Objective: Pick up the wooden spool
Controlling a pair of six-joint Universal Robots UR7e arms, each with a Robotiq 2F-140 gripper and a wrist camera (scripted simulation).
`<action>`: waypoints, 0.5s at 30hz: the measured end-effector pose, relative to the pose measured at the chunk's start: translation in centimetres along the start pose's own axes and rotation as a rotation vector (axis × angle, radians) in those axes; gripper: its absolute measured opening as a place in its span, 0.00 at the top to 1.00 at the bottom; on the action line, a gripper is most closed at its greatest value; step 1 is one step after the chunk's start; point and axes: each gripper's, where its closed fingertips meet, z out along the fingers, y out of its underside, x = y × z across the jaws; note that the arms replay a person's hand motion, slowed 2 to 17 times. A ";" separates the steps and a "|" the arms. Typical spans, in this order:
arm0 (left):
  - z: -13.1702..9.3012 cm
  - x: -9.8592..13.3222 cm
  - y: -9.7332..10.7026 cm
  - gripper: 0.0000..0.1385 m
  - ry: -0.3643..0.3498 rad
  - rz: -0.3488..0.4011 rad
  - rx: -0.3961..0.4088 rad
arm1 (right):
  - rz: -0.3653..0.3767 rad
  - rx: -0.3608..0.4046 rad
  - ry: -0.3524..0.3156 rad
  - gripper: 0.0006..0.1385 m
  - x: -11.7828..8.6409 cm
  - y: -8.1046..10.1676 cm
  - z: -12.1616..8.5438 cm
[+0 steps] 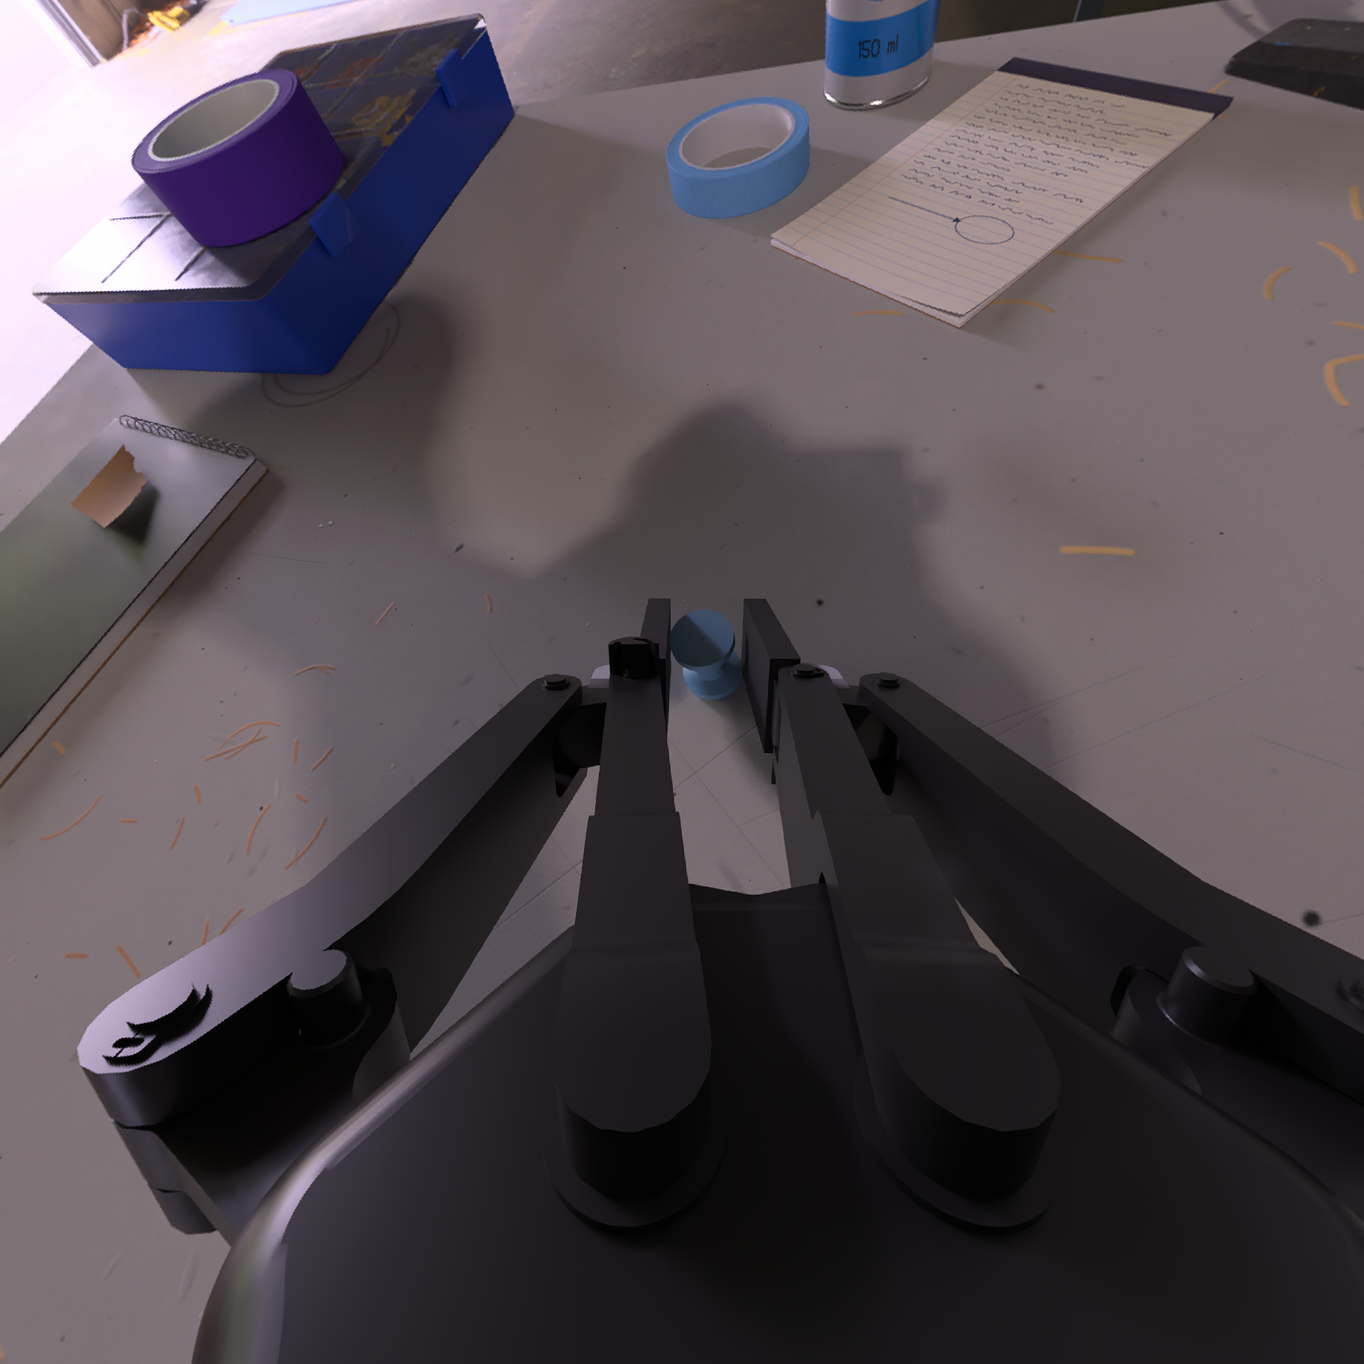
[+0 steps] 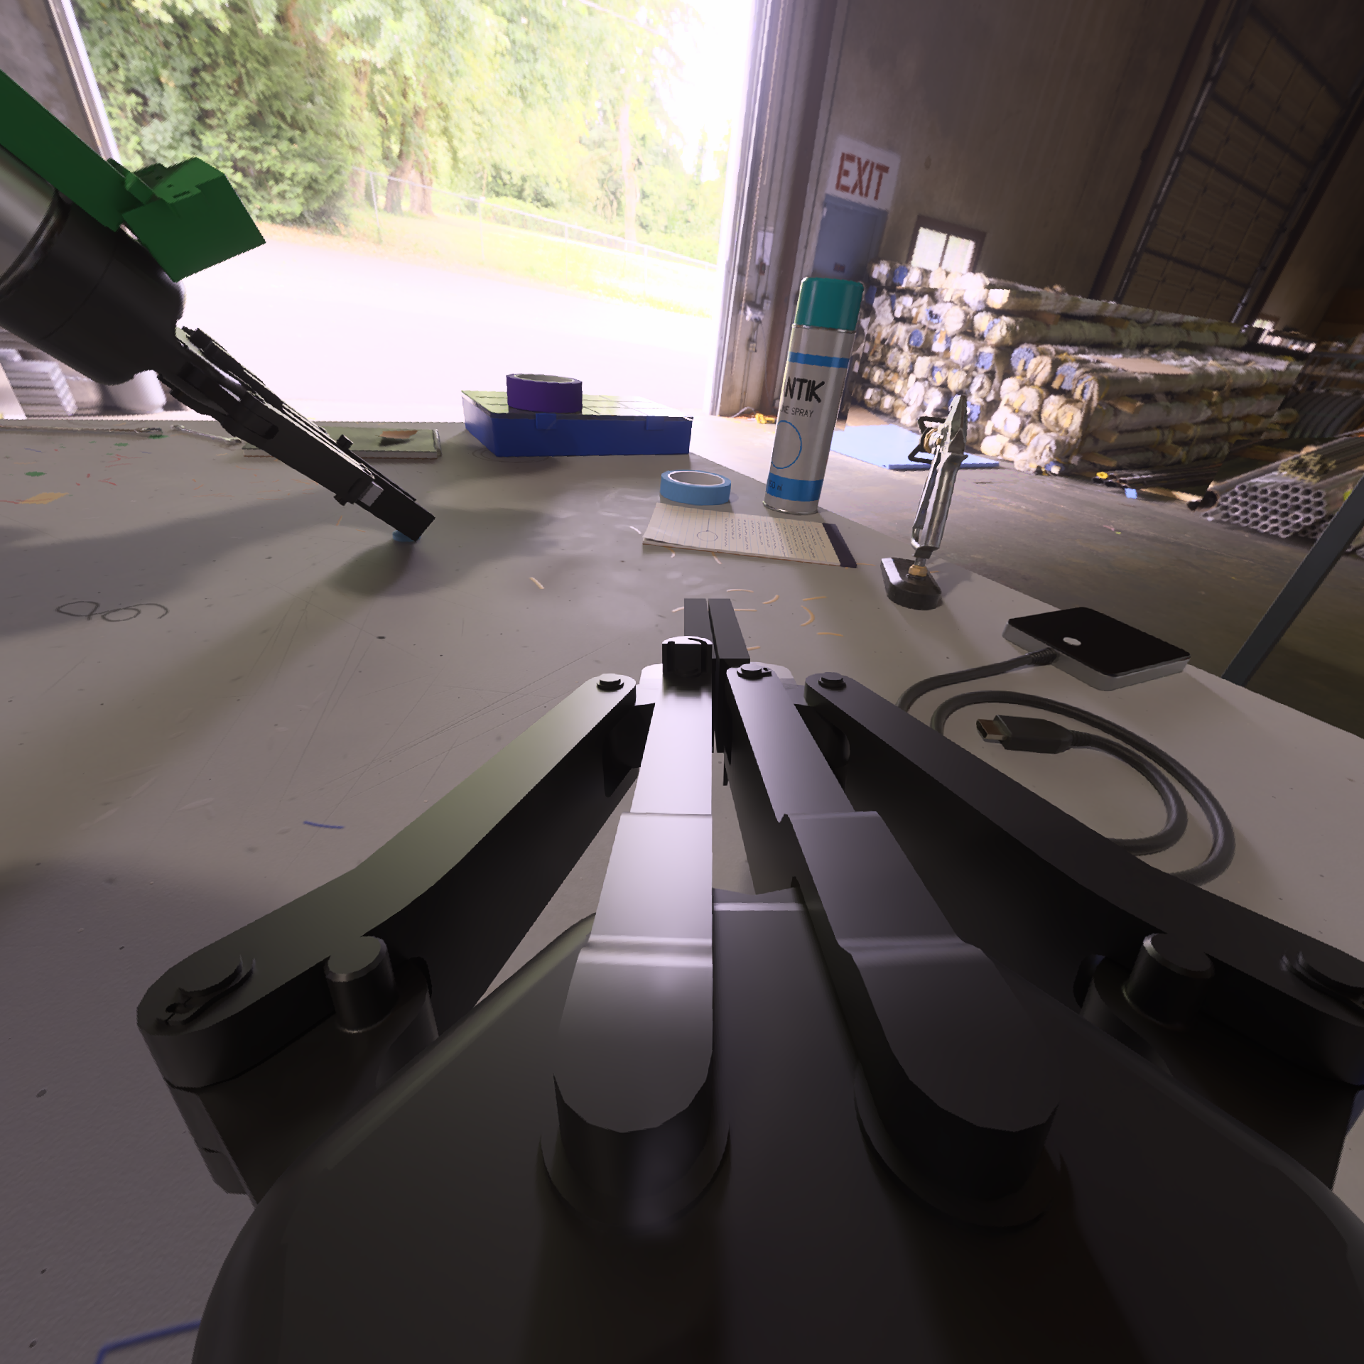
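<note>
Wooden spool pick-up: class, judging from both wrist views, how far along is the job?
Done: the left gripper has reached the small blue wooden spool and straddles it. In hand: its jaws are still apart, a gap showing on one side. Left: closing and lifting; the spool still seems to sit on the table. The right gripper is shut, empty.

Printed lettering marks the spray can at one o'clock, and a red-lettered sign hangs on the wall beyond it.

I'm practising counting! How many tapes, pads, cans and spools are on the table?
Tapes: 2 (purple tape, blue tape)
Pads: 2 (lined pad, spiral pad)
Can: 1
Spool: 1
Total: 6
</note>
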 end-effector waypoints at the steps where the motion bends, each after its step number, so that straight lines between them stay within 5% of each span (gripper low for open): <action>1: 0.0 0.0 0.0 0.81 0.005 0.000 0.001 | -0.001 0.000 0.000 1.00 0.0 0.0 0.0; 15: -0.1 1.6 -0.7 0.84 0.125 0.038 0.052 | -0.010 -0.006 -0.001 1.00 -0.2 0.1 0.0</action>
